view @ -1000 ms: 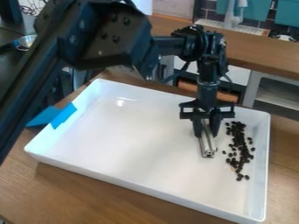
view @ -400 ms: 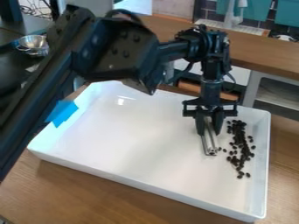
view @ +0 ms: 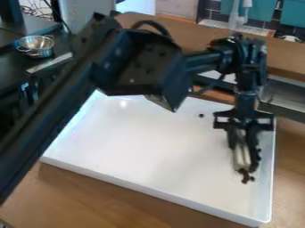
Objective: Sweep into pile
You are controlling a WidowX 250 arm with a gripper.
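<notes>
A shiny metal bowl (view: pixel 35 46) sits beyond the left end of a white tray (view: pixel 149 191), which rests on a wooden counter (view: pixel 18 200). The black arm (view: pixel 137 67) slants over the tray's left side and far edge, further right than a moment ago. Right of the tray's middle, near its far edge, lies one lone dark bean (view: pixel 201 115). The black claw (view: pixel 243 155) has moved to the tray's right side and closer to its near edge; it is closed around a silver metal tool (view: pixel 241 161). Earlier the tool was left of a long, loose strip of beans; now dark beans (view: pixel 246 177) cluster at its lower end, inside the tray's right wall.
</notes>
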